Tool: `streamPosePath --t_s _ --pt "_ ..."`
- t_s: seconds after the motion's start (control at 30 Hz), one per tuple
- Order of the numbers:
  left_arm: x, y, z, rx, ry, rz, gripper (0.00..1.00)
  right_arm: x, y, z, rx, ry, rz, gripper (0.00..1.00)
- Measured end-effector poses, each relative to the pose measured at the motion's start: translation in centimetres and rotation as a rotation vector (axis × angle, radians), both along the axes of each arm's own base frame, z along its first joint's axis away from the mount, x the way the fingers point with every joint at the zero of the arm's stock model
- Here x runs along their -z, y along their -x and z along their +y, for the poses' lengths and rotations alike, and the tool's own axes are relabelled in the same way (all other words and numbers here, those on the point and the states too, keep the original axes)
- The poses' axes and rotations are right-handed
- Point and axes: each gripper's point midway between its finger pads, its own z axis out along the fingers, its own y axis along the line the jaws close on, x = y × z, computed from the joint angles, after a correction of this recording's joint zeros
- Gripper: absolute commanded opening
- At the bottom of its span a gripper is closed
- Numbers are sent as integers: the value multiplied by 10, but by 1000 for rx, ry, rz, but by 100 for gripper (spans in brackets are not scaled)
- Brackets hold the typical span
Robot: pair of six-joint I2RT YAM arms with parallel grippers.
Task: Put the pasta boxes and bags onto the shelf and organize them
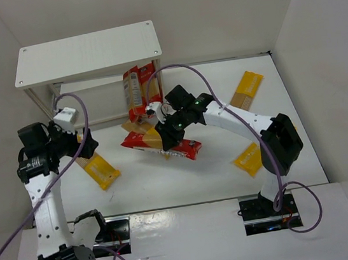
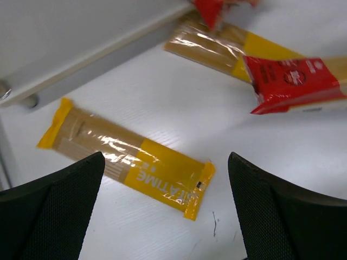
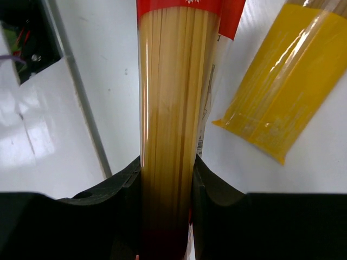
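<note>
The left gripper [image 2: 165, 162], jaws wide open, hovers over a yellow pack [image 2: 119, 149] on the table near the shelf [image 1: 87, 51]. At centre the right gripper [image 3: 167, 184] clamps a red pack [image 3: 173, 81]. On the right lie a far yellow pack [image 1: 246, 89] and a near yellow pack [image 1: 248, 158].

Plain white walls [image 1: 209, 10] around a white tabletop [image 1: 187, 179]
</note>
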Motion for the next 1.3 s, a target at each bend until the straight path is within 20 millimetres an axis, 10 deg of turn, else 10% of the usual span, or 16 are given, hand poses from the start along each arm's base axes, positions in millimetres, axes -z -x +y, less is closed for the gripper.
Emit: streamPosePath --t_s 0.47,1.3 --pt "21 13 -120 751 -104 -23 100 -34 41 -14 -189 -72 3 0" --pt "37 51 -189 1202 -126 -21 100 -42 47 -15 -328 -93 -45 0"
